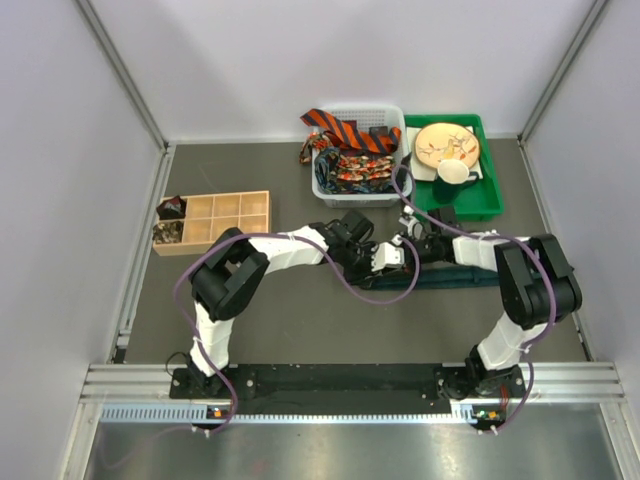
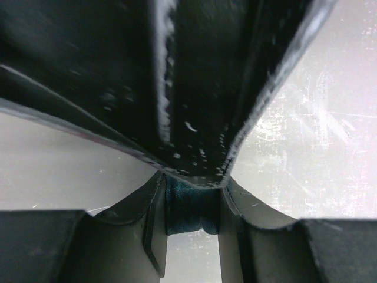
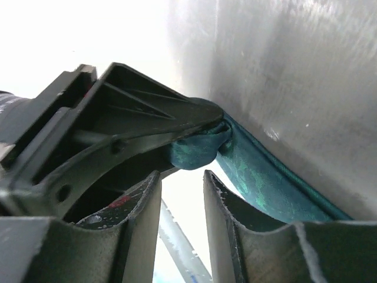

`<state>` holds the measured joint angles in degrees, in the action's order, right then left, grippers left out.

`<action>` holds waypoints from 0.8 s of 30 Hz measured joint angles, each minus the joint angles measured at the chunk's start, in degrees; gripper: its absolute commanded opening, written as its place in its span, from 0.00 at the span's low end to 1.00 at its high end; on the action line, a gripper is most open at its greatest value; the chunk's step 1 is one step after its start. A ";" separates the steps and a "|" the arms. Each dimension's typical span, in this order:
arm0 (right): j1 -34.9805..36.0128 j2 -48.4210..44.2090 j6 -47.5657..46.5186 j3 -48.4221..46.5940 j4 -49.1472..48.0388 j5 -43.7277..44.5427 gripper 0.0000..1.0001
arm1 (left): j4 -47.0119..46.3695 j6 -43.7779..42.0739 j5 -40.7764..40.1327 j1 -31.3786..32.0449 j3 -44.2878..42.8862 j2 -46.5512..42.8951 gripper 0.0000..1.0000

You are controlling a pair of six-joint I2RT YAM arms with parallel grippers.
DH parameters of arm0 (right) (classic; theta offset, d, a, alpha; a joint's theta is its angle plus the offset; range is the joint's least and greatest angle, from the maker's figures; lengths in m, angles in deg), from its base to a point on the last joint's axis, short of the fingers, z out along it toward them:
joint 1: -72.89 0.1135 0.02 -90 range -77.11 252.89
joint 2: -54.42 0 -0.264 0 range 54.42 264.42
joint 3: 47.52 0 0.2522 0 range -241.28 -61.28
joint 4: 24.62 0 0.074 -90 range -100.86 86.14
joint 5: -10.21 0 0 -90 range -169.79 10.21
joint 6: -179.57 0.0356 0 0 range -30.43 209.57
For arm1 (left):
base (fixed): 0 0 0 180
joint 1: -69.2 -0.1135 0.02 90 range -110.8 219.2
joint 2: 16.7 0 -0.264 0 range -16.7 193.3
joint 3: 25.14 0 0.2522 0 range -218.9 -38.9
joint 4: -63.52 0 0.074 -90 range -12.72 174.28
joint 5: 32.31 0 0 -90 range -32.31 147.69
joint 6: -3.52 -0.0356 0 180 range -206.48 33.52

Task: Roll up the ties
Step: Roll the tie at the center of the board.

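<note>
A dark teal tie [image 1: 460, 277] lies stretched across the table towards the right. Its rolled end [image 2: 191, 209] sits between the fingers of my left gripper [image 2: 192, 200], which is shut on it. In the right wrist view the same roll [image 3: 197, 150] sits just ahead of my right gripper [image 3: 181, 177]. That gripper is open with nothing between its fingers, and the tie's length [image 3: 265, 183] runs off to the lower right. Both grippers meet at mid-table [image 1: 392, 255]. An orange-and-black striped tie [image 1: 335, 128] hangs over the white basket [image 1: 322, 185], which holds patterned ties [image 1: 355, 170].
A green tray [image 1: 490, 190] at the back right carries a plate [image 1: 447, 145] and a dark cup [image 1: 455, 180]. A wooden compartment box [image 1: 225, 220] stands at the left, with dark bundles in its left cells. A purple cable [image 1: 370, 297] loops below the grippers.
</note>
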<state>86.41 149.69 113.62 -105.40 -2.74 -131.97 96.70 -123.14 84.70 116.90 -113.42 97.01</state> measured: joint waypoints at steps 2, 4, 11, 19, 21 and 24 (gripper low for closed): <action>0.26 1.22 2.08 0.81 -1.95 -1.03 0.37 | 0.55 -0.02 -0.26 0.09 -0.42 0.20 0.25; 0.63 2.78 3.65 1.11 -3.74 -1.60 0.41 | 0.72 -0.20 -0.37 0.13 -0.50 0.22 0.25; 1.36 5.14 6.95 1.40 -8.59 -1.73 0.41 | 0.87 -1.20 -0.48 0.26 -0.48 0.22 0.26; 2.01 6.62 9.62 2.08 -11.98 -2.40 0.00 | 0.96 -1.25 -0.92 0.44 -0.50 0.22 0.30; 2.01 6.62 8.48 1.86 -11.04 -2.45 0.00 | 0.98 -1.25 -1.07 0.50 -0.50 0.22 0.40; 1.99 6.88 5.97 0.66 -8.44 -2.36 0.00 | 0.85 -0.94 -1.27 0.52 -0.50 0.22 0.54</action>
<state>88.40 156.57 119.59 -104.74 -11.18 -134.34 97.55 -124.08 83.43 117.43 -113.92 97.23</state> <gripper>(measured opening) 0.025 0.415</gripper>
